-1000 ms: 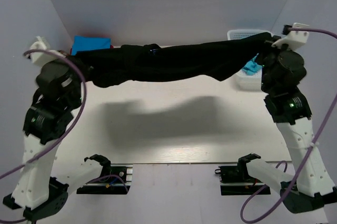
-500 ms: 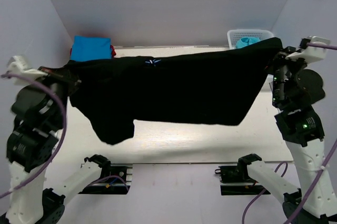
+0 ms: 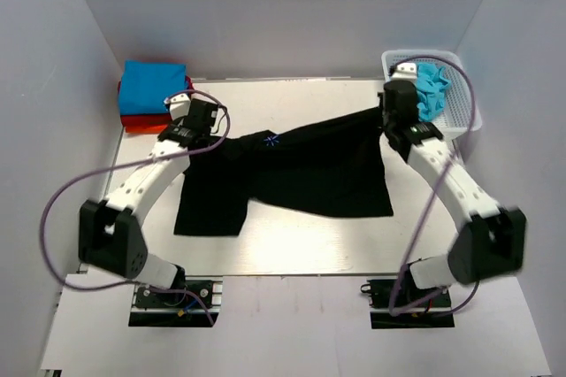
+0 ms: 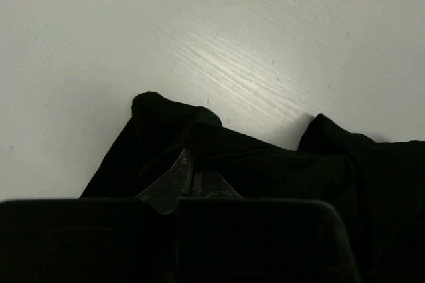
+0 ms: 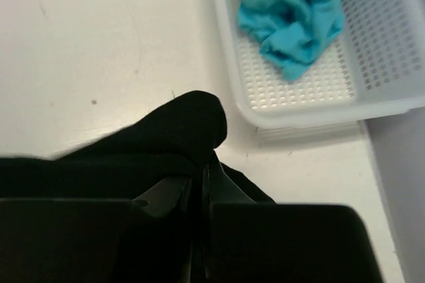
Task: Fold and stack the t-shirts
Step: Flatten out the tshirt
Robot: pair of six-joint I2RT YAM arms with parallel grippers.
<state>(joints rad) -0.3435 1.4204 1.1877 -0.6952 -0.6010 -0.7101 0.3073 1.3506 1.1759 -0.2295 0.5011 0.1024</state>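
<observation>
Held taut in the air half a second ago, the soft black cloth t-shirt (image 3: 292,173) now hangs from both grippers, being lowered over mid-table, nearer the far edge. The left gripper (image 4: 191,178) pinches the bunched shoulder end and the right gripper (image 5: 199,180) the hem end, fingers apparently closed on cloth. A small pale mark (image 3: 271,139) near the collar is unreadable

Bare table (image 3: 292,244) in front lies open; basket (image 3: 460,113) and folded t-shirts (image 3: 152,85) apparently crowd the far corners.
</observation>
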